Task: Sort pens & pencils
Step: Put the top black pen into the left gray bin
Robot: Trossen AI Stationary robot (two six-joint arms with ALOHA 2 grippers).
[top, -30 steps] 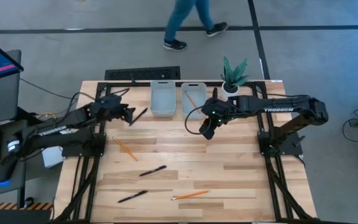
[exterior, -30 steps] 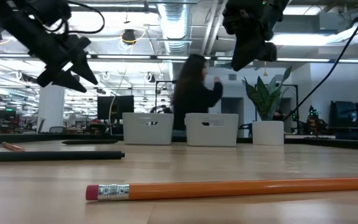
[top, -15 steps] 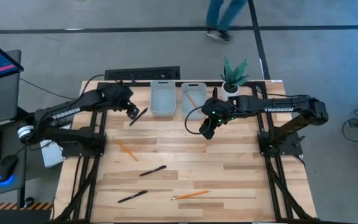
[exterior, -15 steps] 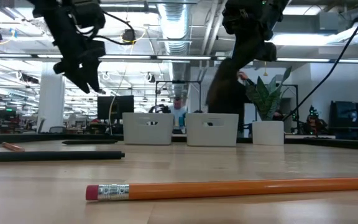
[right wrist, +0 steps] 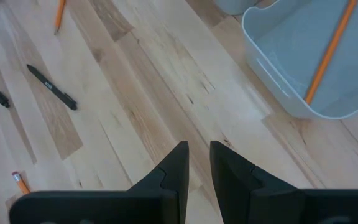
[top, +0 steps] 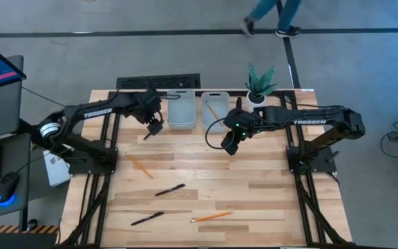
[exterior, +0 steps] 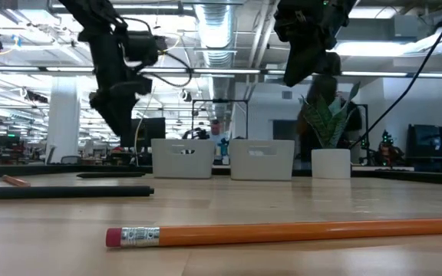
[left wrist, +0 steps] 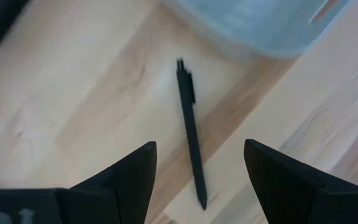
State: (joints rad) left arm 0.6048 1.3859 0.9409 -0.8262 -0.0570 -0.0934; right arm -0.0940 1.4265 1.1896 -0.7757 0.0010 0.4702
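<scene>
We see the left gripper [left wrist: 194, 180], fingers apart, hovering over a thin black pen [left wrist: 190, 124] lying flat on the table [top: 268, 200] just beside the left grey tray [top: 180, 109]. The right gripper [right wrist: 197, 165], fingers nearly together and empty, hangs near the right tray [right wrist: 303, 68], which holds one orange pencil [right wrist: 329, 48]. Two pens [top: 169, 189] and two pencils [top: 211, 217] lie scattered nearer the front.

Lighting even and bright, from overhead: ceiling strip lights [exterior: 405, 47] show as blown-out glare in the low view, and shadows on the wooden table [top: 254, 200] are faint and soft. Low view holds the near orange pencil [exterior: 282, 231] sharp, while the grey trays [exterior: 261, 159] and the room behind look softer. Left wrist view is motion-blurred, smearing the black pen [left wrist: 191, 130] and tray edge; right wrist view is crisp.
</scene>
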